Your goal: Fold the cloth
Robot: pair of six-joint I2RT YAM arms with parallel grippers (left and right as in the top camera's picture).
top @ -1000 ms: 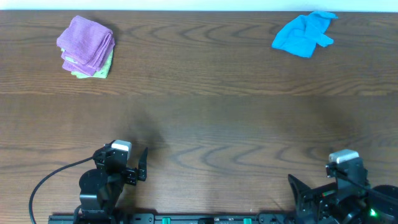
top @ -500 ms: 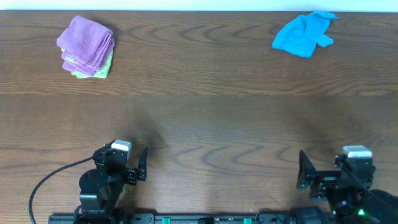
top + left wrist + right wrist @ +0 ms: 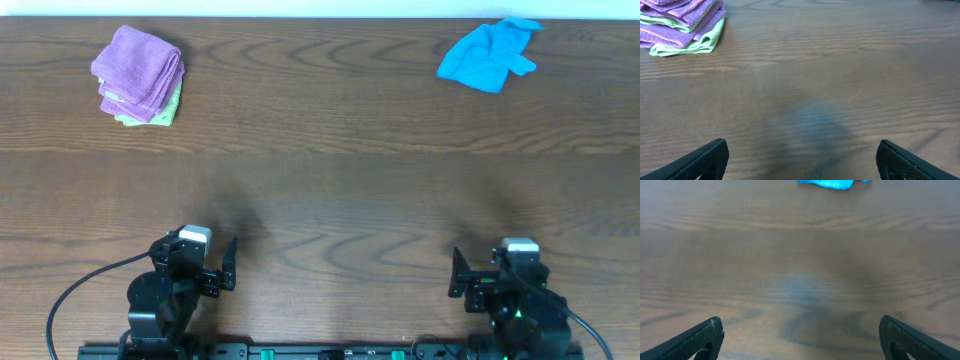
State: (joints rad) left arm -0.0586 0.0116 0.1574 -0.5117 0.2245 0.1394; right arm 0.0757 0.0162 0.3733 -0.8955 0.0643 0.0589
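Note:
A crumpled blue cloth (image 3: 489, 56) lies at the far right of the wooden table; its near edge shows at the top of the right wrist view (image 3: 827, 183). My left gripper (image 3: 228, 266) is open and empty at the near left edge; its fingertips frame bare wood in the left wrist view (image 3: 801, 157). My right gripper (image 3: 458, 274) is open and empty at the near right edge, and its fingers show wide apart over bare wood in the right wrist view (image 3: 801, 335). Both grippers are far from the blue cloth.
A stack of folded cloths, purple on top of green (image 3: 140, 76), sits at the far left; it also shows at the top left of the left wrist view (image 3: 680, 25). A black cable (image 3: 75, 290) curves by the left arm.
The right arm has swung and shifted left along the near edge, its gripper now further left. The left arm and both cloths have not moved.

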